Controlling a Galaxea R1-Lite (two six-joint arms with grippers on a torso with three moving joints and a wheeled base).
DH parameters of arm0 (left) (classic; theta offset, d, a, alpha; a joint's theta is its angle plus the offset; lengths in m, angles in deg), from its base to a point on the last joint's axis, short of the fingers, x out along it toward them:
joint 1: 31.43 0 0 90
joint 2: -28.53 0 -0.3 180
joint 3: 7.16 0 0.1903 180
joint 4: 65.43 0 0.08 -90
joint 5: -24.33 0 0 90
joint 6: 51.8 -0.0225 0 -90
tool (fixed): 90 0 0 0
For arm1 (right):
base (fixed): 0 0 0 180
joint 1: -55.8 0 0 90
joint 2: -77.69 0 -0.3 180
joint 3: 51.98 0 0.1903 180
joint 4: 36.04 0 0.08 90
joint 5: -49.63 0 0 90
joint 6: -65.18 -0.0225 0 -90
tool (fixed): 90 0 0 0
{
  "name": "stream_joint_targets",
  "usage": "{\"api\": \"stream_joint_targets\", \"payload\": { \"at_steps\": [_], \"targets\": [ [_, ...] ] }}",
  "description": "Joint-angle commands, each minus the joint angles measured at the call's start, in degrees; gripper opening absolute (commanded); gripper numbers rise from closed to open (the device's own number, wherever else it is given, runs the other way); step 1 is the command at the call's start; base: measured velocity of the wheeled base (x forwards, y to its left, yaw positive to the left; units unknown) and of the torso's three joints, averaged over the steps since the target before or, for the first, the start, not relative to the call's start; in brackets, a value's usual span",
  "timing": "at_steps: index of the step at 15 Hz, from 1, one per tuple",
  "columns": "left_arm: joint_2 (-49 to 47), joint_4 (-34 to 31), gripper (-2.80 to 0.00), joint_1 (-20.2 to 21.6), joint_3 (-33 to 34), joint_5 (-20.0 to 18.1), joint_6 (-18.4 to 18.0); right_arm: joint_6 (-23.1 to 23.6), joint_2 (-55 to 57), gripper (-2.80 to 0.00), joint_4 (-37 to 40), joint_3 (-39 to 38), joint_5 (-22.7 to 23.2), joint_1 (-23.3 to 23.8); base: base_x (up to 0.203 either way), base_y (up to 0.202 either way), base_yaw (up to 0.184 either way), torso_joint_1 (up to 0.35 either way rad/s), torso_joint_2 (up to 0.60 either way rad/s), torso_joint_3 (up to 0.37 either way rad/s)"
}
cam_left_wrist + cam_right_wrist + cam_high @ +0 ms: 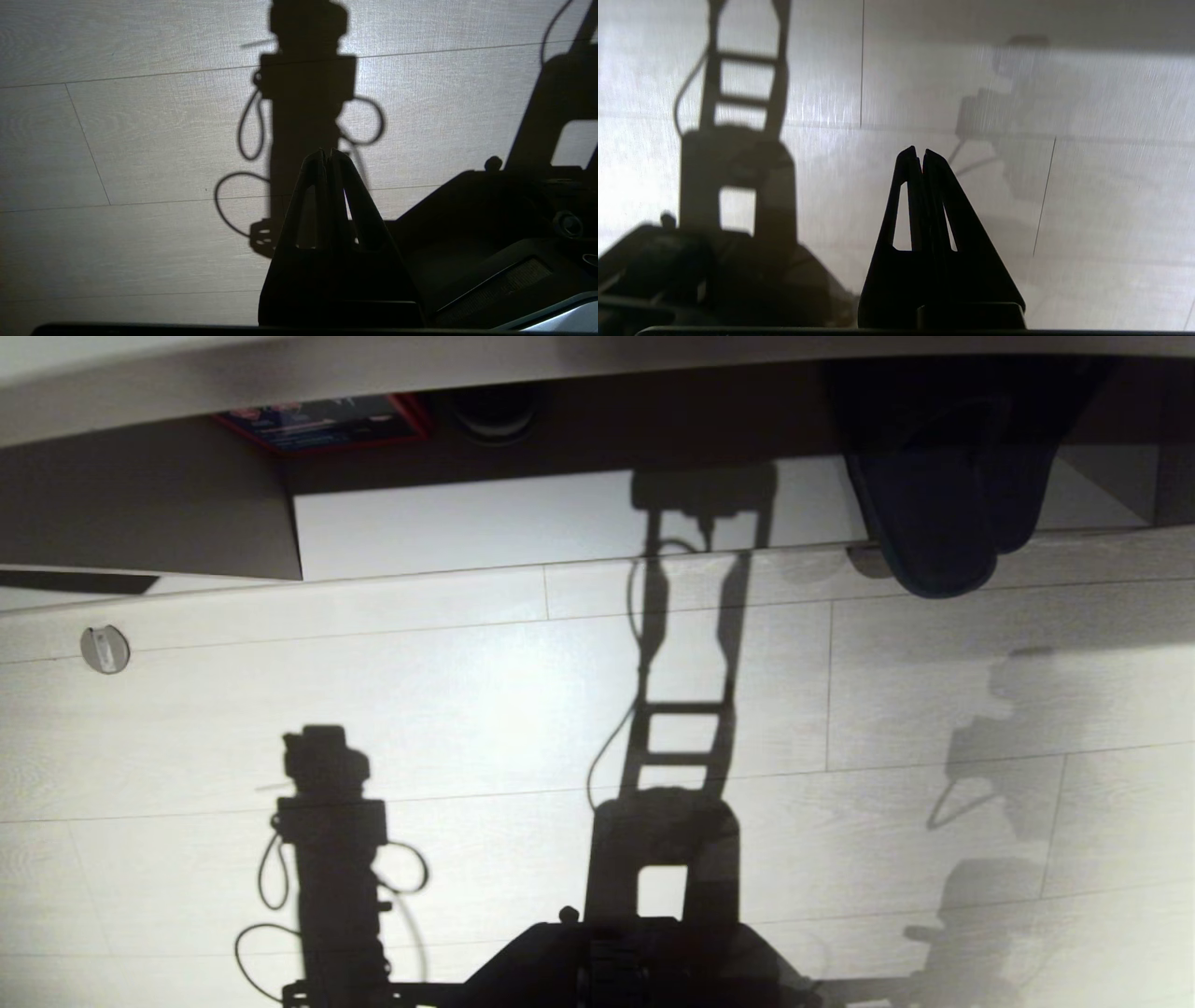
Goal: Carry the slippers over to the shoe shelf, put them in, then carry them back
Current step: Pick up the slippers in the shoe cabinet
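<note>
Pale plank floor [467, 709]; slippers [943, 513] under furniture edge.

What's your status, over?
Left end effector shut, empty, over floor. Right end effector shut, empty. Slippers ahead right at the shoe shelf edge, toes overhanging. Nothing in the way.

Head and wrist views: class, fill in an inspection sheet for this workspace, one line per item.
Surface: pale plank floor, crossed by robot shadows.
Job's things: slippers, dark pair at the low shelf opening, toes over its front edge.
Clutter: red-edged box in the recess; round disc on the floor.
Grippers: left gripper shut, empty; right gripper shut, empty.
Cables: only shadows seen.
Surroundings: robot base.
</note>
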Motion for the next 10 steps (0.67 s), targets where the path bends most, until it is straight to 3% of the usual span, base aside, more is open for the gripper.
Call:
{"api": "stream_joint_targets", "payload": {
  "at_steps": [1,10],
  "targets": [
    [0.0,0.0,-2.80,0.0,0.0,0.0,0.0,0.1,9.1,-2.80,-5.3,2.2,0.0,0.0,0.000,0.000,0.000,0.000,0.00,0.000],
    [0.0,0.0,-2.80,0.0,0.0,0.0,0.0,1.4,32.1,-2.80,-25.1,7.3,-0.3,0.4,0.000,0.000,0.000,0.000,0.00,0.000]
  ]
}}
